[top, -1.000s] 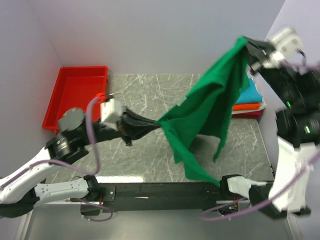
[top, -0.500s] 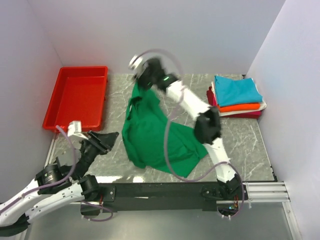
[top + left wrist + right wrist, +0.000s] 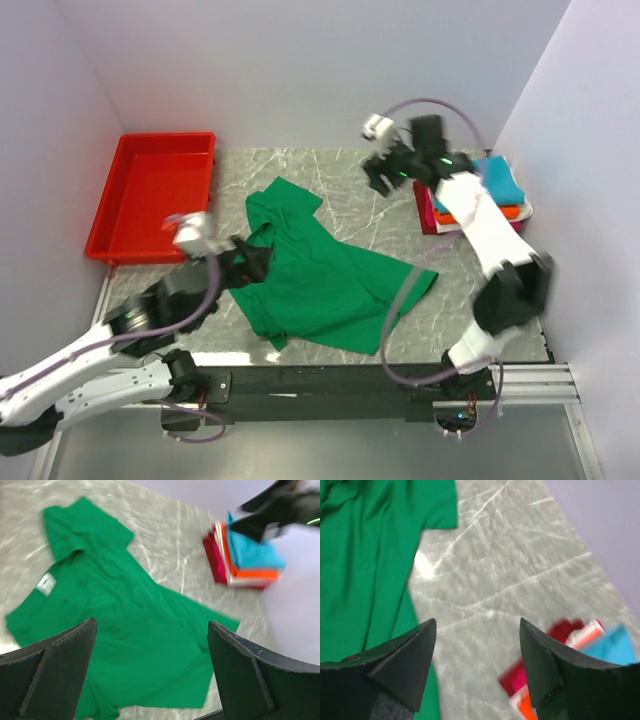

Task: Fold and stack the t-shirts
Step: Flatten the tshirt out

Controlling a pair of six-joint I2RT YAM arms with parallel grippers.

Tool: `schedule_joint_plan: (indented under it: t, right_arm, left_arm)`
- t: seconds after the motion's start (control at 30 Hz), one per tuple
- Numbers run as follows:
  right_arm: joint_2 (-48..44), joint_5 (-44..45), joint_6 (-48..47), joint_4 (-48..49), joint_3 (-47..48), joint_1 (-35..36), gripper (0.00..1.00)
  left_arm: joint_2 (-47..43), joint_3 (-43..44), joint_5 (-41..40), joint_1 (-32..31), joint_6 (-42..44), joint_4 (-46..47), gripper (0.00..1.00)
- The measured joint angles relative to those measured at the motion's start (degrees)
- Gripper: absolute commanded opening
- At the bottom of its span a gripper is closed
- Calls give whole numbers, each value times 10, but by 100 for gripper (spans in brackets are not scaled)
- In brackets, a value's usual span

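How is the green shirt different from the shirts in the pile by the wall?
The green shirt is opened out and wrinkly; the pile of shirts is neatly folded. The green shirt lies alone in the middle of the table; the pile sits at the right edge. The green shirt is one colour; the pile shows teal, orange, white and red layers. Both are cloth shirts resting on the table.

Green t-shirt (image 3: 130, 630) outspread (white label (image 3: 46, 584))
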Motion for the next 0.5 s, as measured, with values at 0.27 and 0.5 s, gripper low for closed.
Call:
schedule_joint_plan:
  t: [0.27, 0.5]
  right_arm:
    - [-226, -47, -81, -112, -303, 14, 66]
    - [-233, -7, -73, -163, -459, 16, 60]
  left_arm:
    - [255, 110, 252, 142, 210, 82, 93]
    - [317, 107, 366, 203, 317, 84, 94]
